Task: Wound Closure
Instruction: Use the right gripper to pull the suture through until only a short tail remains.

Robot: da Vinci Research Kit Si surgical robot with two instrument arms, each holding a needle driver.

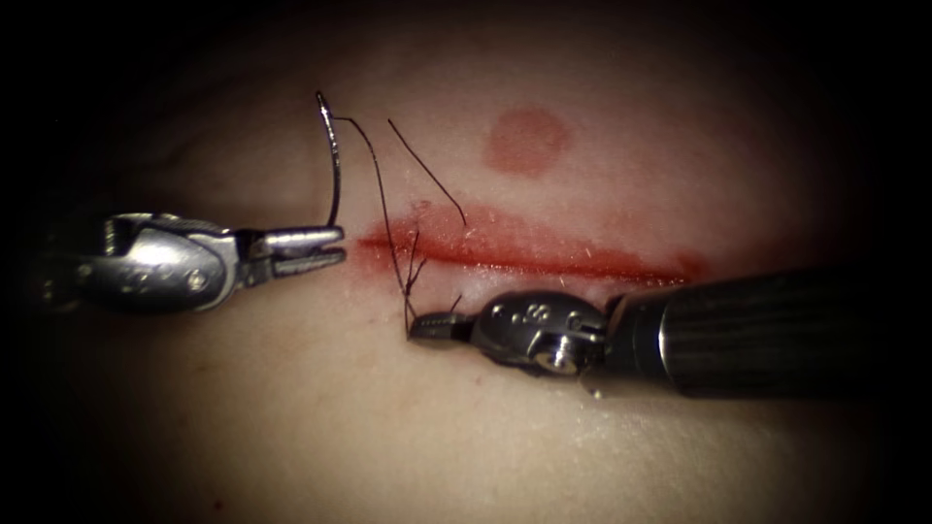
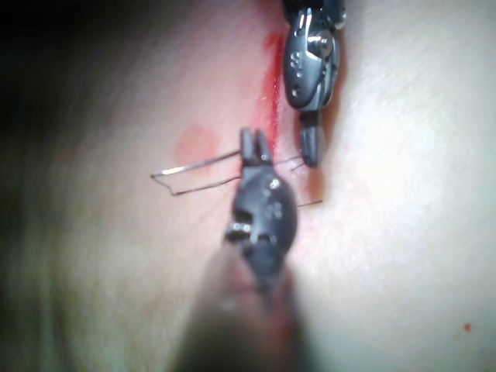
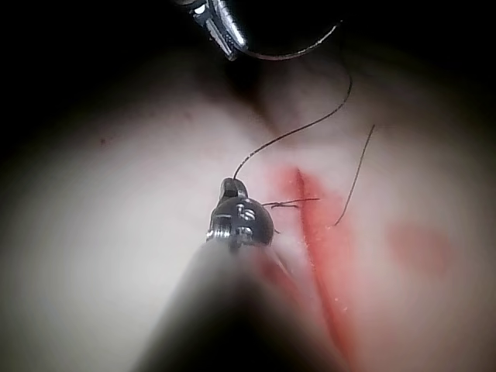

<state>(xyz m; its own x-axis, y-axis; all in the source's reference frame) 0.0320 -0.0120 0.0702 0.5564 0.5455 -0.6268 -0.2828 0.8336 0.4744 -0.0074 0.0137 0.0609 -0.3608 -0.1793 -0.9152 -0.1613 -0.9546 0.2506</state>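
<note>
So the tissue (image 1: 408, 417) fills the scene, pale pork belly with the cut (image 1: 524, 250) running left to right across the middle, smeared with red fluid (image 1: 582, 260). There's also a round reddish mark (image 1: 525, 141) on the far side of the cut.

The right arm's gripper (image 1: 423, 327) comes in from the right and sits on the near side of the cut, close to its left end. Its jaws are closed on the thread (image 1: 381, 184) right where the strand comes up out of the tissue beside a little knot of short thread ends (image 1: 416, 267).

The left arm's gripper (image 1: 335, 245) sits just off the left end of the cut and is clamped on the curved needle (image 1: 334, 155) at one end of its curve. The needle is out of the tissue, standing up and arcing toward the far side, free in the air. The thread leaves its far end and drops down to the cut. A loose cut end of thread (image 1: 427, 172) lies just beyond the cut.
</note>
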